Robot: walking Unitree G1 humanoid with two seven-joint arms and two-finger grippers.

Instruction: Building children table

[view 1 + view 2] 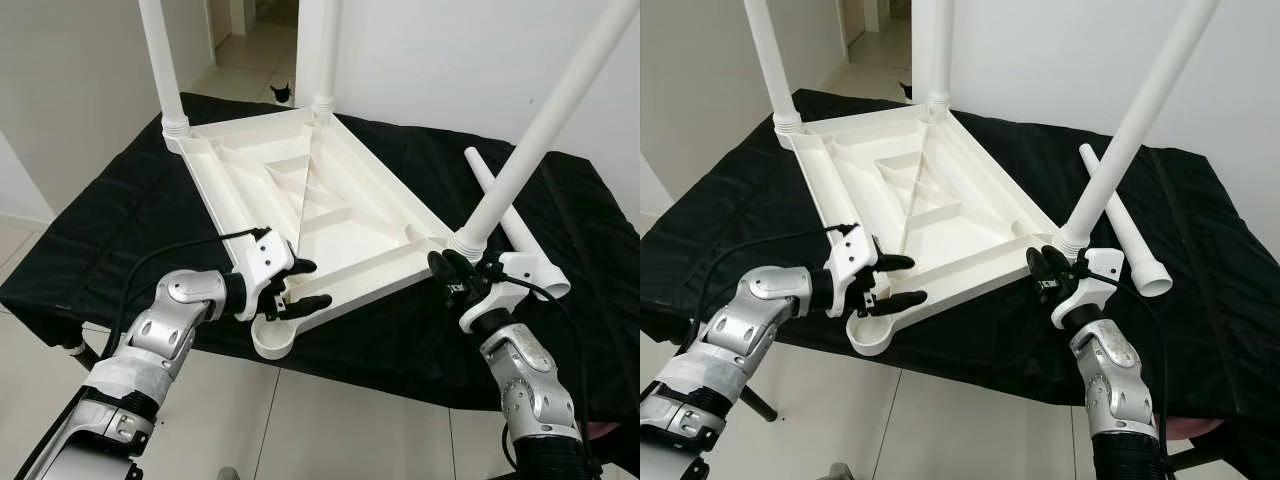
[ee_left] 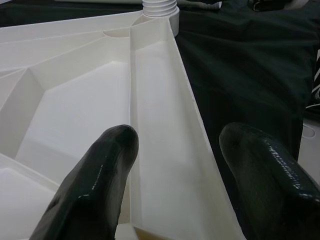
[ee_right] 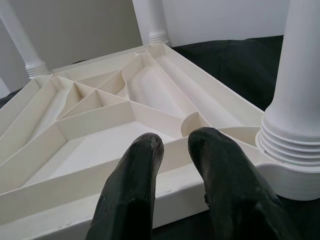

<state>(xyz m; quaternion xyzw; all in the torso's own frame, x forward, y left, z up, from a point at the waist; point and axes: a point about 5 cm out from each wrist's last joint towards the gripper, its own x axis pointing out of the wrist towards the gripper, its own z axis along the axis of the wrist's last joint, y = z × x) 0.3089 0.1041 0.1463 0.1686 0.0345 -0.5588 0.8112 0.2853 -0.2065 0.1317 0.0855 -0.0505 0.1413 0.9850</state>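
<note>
**Upturned tabletop with grippers at both near corners**

The white plastic tabletop (image 1: 310,210) is lying upside down on a table covered in black cloth (image 1: 120,220), its ribbed underside facing up. On the left, the left gripper (image 1: 305,285) is being kept at the tabletop's near edge, just above the empty leg socket (image 1: 272,338) — its fingers (image 2: 100,180) are spread apart, one inside the rim and one outside, and whether they are pressing the wall cannot be told. Two legs are standing screwed in at the far corners (image 1: 160,60) (image 1: 325,50). A third leg (image 1: 540,120) is rising from the near right corner, where the right gripper (image 1: 455,272) is being held with fingers slightly parted against the rim. A loose leg (image 1: 510,220) is lying on the cloth at the far right.
</note>
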